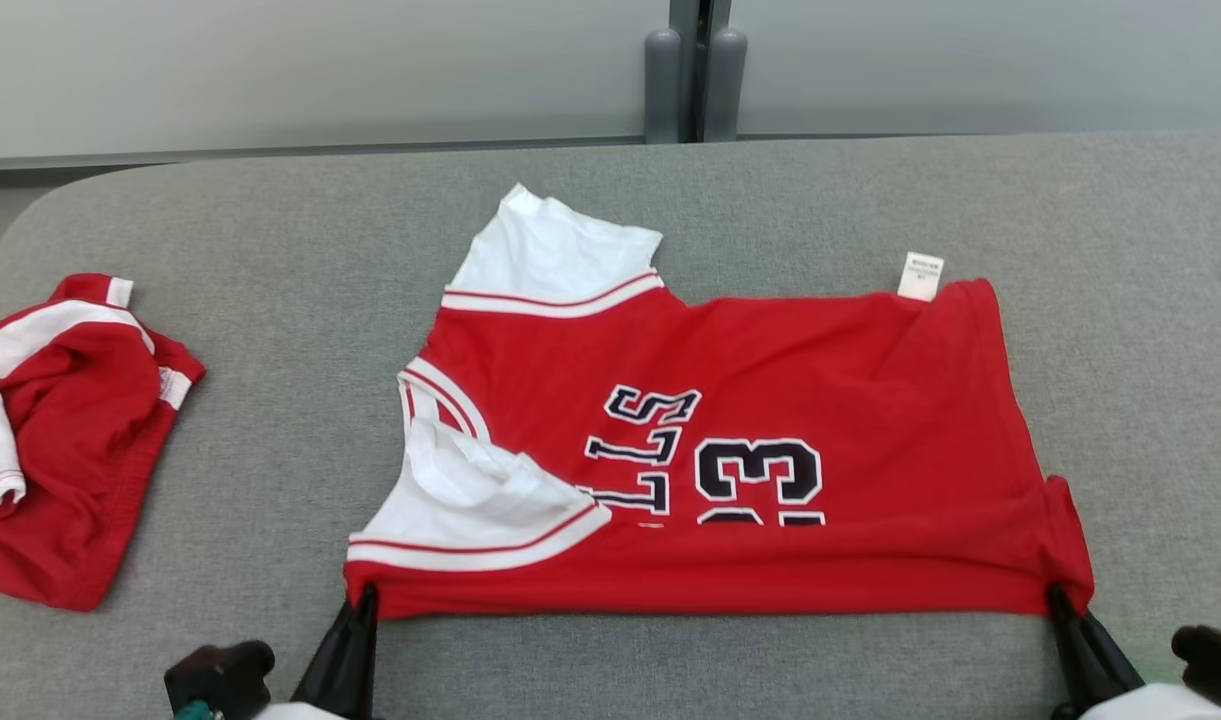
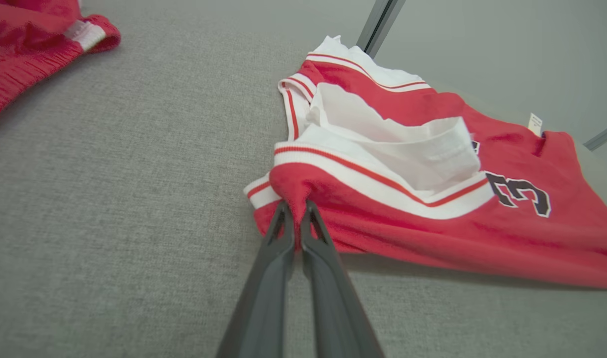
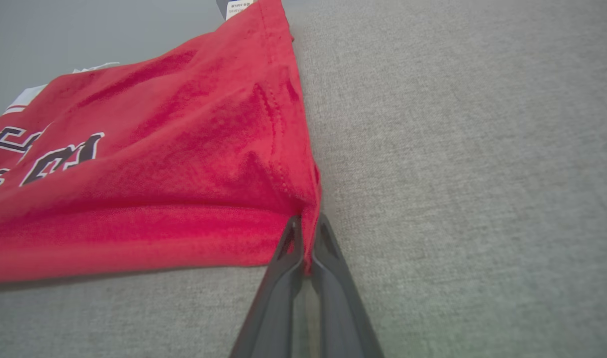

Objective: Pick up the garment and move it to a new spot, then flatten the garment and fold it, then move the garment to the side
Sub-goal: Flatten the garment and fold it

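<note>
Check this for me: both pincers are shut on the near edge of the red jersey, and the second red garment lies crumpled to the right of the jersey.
One thing is wrong: the second red garment lies crumpled to the left of the jersey, not the right, as the head view shows. The rest stands: the left pincer and the right pincer are shut on the near edge of the jersey.

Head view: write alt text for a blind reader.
A red basketball jersey lies sideways on a grey table, its near edge pinched at both corners by the left gripper and right gripper. A second red garment sits crumpled at the left.
</note>
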You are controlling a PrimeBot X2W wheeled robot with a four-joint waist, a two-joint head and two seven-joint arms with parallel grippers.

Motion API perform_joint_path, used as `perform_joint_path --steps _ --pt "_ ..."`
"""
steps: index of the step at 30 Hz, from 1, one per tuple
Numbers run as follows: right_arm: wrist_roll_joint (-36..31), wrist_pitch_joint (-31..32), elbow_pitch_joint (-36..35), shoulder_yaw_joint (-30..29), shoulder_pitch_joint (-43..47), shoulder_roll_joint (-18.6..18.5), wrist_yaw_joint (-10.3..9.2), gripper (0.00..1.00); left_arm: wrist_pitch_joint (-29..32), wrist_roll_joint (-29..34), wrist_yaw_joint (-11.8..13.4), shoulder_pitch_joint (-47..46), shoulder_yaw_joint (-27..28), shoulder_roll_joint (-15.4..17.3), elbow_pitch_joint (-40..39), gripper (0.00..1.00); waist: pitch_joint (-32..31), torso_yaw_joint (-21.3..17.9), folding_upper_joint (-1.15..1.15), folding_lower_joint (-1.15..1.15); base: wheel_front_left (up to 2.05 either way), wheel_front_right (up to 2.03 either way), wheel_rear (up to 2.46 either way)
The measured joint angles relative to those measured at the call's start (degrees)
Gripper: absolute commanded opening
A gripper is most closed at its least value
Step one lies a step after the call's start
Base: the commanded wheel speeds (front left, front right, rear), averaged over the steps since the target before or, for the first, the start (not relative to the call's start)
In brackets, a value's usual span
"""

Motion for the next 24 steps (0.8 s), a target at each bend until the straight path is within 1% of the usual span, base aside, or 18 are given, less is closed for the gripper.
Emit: perform_joint_path --steps 4,7,10,11,12,13,14,17,18,21,24 --pt "0.3 1.4 -1.7 -1.4 3.7 0.2 0.00 0.00 1.0 -0.5 0.8 3.0 -0.5 -0.4 -1.1 0.00 -1.2 0.7 0.00 0.00 0.00 0.00 0.00" --pt "0.3 2.3 -3.3 -1.8 5.7 0.7 -0.01 0.00 1.6 -0.5 1.6 4.7 -0.6 -0.3 -0.9 0.00 -1.9 0.9 0.00 0.00 0.00 0.00 0.00" --pt "-0.1 3.7 -4.6 -1.9 7.1 1.3 -0.03 0.00 3.1 -0.7 1.9 5.9 -0.9 -0.1 -0.1 0.00 -2.4 0.7 0.00 0.00 0.00 0.00 0.00" --pt "-0.1 4.0 -5.1 -1.8 7.3 1.5 -0.09 0.18 3.2 -0.7 1.9 5.9 -0.9 0.0 0.2 0.00 -2.5 0.6 0.00 0.00 0.00 0.00 0.00" --pt "-0.1 4.4 -5.4 -1.8 7.4 1.7 -0.10 0.50 3.5 -0.7 2.0 5.8 -1.1 0.2 0.6 0.24 -2.5 0.5 0.00 0.00 0.00 0.00 0.00" --pt "-0.2 4.6 -5.7 -1.7 7.5 1.8 -0.10 1.00 3.9 -0.7 1.9 5.7 -1.3 0.3 1.2 0.82 -2.6 0.4 0.00 0.00 0.00 0.00 0.00" --pt "-0.4 4.7 -6.3 -1.7 7.8 1.9 -0.10 1.00 4.0 -0.8 1.9 5.6 -1.4 0.4 1.6 1.00 -2.6 0.3 0.00 0.00 0.00 0.00 0.00" --pt "-1.8 3.9 -7.8 -1.8 7.9 2.6 -0.09 1.00 3.6 -0.4 1.9 4.9 -1.4 0.8 2.2 1.00 -2.6 0.0 0.00 0.00 0.00 0.00 0.00" --pt "-2.5 3.4 -8.4 -2.3 7.9 2.6 -0.10 1.00 2.9 0.2 2.3 4.4 -1.4 1.0 2.2 1.00 -2.5 -0.2 0.00 0.00 0.00 0.00 0.00" --pt "-6.2 1.0 -12.4 -4.1 6.8 2.5 -0.16 1.00 0.2 2.1 3.1 2.6 -1.3 1.2 0.9 1.00 -2.4 -1.0 0.00 0.00 0.00 0.00 0.00" --pt "-10.1 -0.3 -17.2 -6.2 4.9 2.7 -0.16 1.00 -2.6 4.9 4.2 0.3 -1.1 2.2 -0.6 1.00 -2.2 -1.8 0.00 0.00 0.00 0.00 0.00"
